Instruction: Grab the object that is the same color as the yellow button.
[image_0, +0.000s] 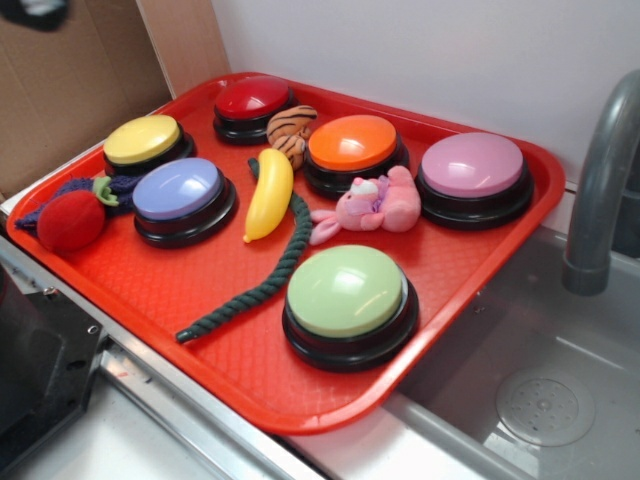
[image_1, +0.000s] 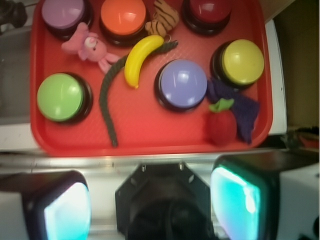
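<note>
A glossy yellow toy banana, the object, lies on the red tray between the lavender button and the orange button. It rests across a dark green rope. The yellow button sits at the tray's back left, apart from the banana. In the wrist view my gripper hangs high above the tray's near edge. Its two fingers with cyan pads stand wide apart, holding nothing. It is open.
The tray also holds a red button, a pink button, a green button, a striped tiger plush, a pink plush and a red strawberry. To the right are a grey faucet and a sink.
</note>
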